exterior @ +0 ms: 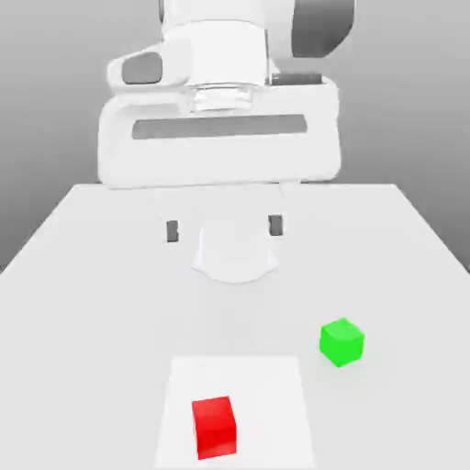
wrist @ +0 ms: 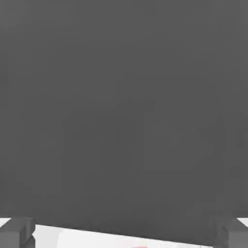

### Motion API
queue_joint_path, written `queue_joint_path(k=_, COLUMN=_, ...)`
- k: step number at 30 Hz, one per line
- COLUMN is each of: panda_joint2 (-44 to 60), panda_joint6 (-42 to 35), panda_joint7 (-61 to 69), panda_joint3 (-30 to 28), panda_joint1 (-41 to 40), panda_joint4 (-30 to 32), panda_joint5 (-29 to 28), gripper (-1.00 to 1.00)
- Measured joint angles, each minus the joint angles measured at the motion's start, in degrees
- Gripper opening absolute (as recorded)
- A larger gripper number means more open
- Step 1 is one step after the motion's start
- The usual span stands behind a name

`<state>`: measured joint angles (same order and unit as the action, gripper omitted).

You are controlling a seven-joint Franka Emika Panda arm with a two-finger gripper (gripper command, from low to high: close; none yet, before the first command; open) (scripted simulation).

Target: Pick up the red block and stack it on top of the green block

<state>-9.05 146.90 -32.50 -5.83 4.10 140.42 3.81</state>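
- My gripper (exterior: 223,229) hangs released above the far middle of the table (exterior: 83,275), its two dark fingertips (exterior: 173,231) spread wide with nothing between them. In the hand view the same fingertips (wrist: 17,232) sit at the corners of the picture, well apart.
- The red block (exterior: 215,427) sits near the table's near edge, a little toward the exterior view's left of centre, on a paler square patch (exterior: 275,404) of the surface.
- The green block (exterior: 341,341) stands off that patch, toward the exterior view's right and further from the near edge than the red one. The two are well apart, with bare surface between them.
- I judge the red block to be rigid and light, a plain cube with smooth faces, so probably a bit slippery. I would close on two opposite side faces, centred, fingers squared to those faces so it cannot twist out.
- It looks turned only slightly against the table's edges, so I expect a small wrist turn at most.
- Room looks generous: nothing stands between the gripper and the red block, and the path across to the green is open.
- The near edge is close behind the red block, so I would come straight down rather than sweep in and risk nudging it off.
- On the green, I would release gently and squarely; smooth faces forgive little offset.
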Motion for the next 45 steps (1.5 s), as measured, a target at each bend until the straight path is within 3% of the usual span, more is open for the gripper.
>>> queue_joint_path(k=8, panda_joint2=16.5, panda_joint6=6.9, panda_joint7=4.3, panda_joint3=-0.4, panda_joint1=-0.6, panda_joint4=3.9, panda_joint5=-0.7, gripper=0.0)
queue_joint_path(k=13, panda_joint2=26.8, panda_joint6=14.6, panda_joint7=6.1, panda_joint3=1.0, panda_joint1=-1.8, panda_joint4=3.3, panda_joint5=0.7, gripper=0.0)
queue_joint_path(k=14, panda_joint2=28.8, panda_joint6=16.2, panda_joint7=6.5, panda_joint3=1.5, panda_joint1=-2.2, panda_joint4=3.0, panda_joint5=1.2, gripper=-1.0)
queue_joint_path(k=21, panda_joint2=29.2, panda_joint6=16.6, panda_joint7=6.5, panda_joint3=1.6, panda_joint1=-2.4, panda_joint4=3.0, panda_joint5=1.2, gripper=-1.0)
queue_joint_path(k=26, panda_joint2=20.4, panda_joint6=9.2, panda_joint7=4.9, panda_joint3=0.4, panda_joint1=-1.5, panda_joint4=4.5, panda_joint5=-1.2, gripper=-1.0)
queue_joint_path(k=31, panda_joint2=11.5, panda_joint6=7.4, panda_joint7=15.4, panda_joint3=5.7, panda_joint1=4.5, panda_joint4=11.7, panda_joint5=-2.9, gripper=-1.0)
queue_joint_path(k=40, panda_joint2=-4.3, panda_joint6=6.3, panda_joint7=40.9, panda_joint3=10.6, panda_joint1=20.6, panda_joint4=26.3, panda_joint5=-1.0, gripper=-1.0)
queue_joint_path(k=45, panda_joint2=0.9, panda_joint6=13.4, panda_joint7=44.3, panda_joint3=11.4, panda_joint1=23.2, panda_joint4=28.1, panda_joint5=-1.1, gripper=-1.0)
